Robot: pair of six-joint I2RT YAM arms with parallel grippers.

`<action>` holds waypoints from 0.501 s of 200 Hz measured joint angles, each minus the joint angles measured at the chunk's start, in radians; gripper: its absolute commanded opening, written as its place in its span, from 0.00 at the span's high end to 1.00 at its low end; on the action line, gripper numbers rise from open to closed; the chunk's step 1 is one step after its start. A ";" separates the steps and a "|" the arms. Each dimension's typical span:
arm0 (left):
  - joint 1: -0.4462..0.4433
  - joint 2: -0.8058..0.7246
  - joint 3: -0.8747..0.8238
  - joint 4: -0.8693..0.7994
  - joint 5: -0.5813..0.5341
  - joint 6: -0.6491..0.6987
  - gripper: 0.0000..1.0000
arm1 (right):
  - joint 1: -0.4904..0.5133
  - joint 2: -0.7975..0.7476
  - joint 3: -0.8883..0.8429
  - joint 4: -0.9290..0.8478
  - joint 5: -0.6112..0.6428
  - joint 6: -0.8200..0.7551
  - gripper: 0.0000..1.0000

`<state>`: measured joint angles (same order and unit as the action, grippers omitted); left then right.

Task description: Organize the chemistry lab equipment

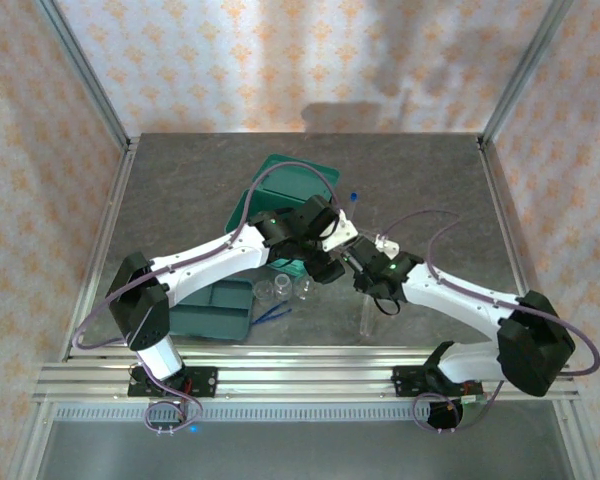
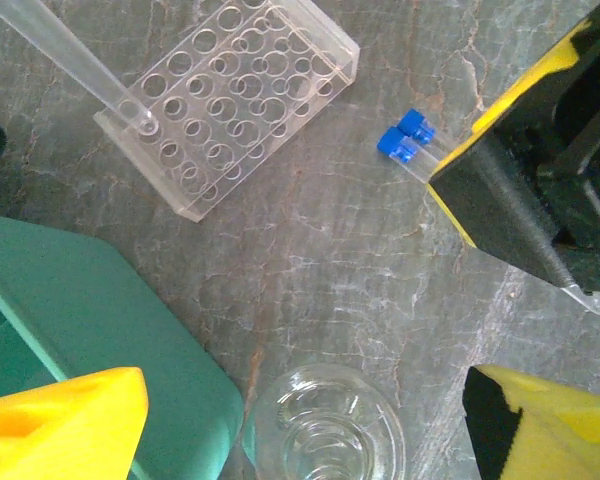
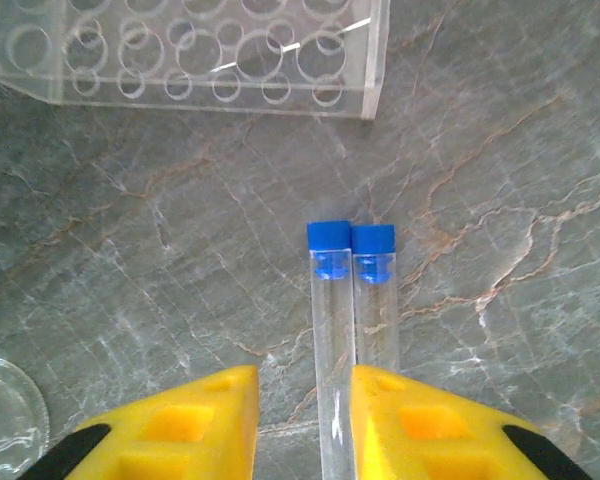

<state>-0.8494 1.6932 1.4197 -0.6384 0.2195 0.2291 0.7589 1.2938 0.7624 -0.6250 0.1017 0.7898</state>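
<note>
Two blue-capped test tubes (image 3: 330, 300) lie side by side on the grey table. My right gripper (image 3: 305, 378) is low over them, its yellow fingers (image 3: 180, 420) either side of the left tube. That tube lies below, nearer the right finger, a gap remains on the left, and the second tube (image 3: 375, 290) runs under the right finger. The clear perforated rack (image 2: 230, 100) sits just beyond with one tube (image 2: 70, 60) standing in a corner hole. My left gripper (image 2: 300, 430) is wide open above a small glass vessel (image 2: 325, 430), holding nothing. Both grippers meet mid-table (image 1: 340, 262).
A teal container's corner (image 2: 80, 320) lies close left of the left gripper. The flat teal tray (image 1: 212, 308), blue tweezers (image 1: 272, 314) and two glass vessels (image 1: 270, 288) sit near front left. The teal hinged case (image 1: 285, 190) stands behind, with the tube (image 1: 352, 200) in the rack beside it.
</note>
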 measured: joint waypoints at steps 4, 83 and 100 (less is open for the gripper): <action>0.002 0.000 0.000 0.000 -0.001 0.000 0.15 | 0.000 0.006 -0.003 0.006 -0.003 0.001 0.70; 0.067 -0.040 -0.020 0.004 -0.001 -0.001 0.14 | 0.000 0.082 -0.009 0.059 -0.020 0.012 0.69; 0.067 -0.047 -0.026 0.007 0.000 -0.001 0.14 | 0.000 0.091 -0.009 0.059 -0.019 0.013 0.69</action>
<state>-0.7826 1.6466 1.3937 -0.6315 0.2192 0.2283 0.7586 1.3849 0.7536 -0.5659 0.0822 0.8024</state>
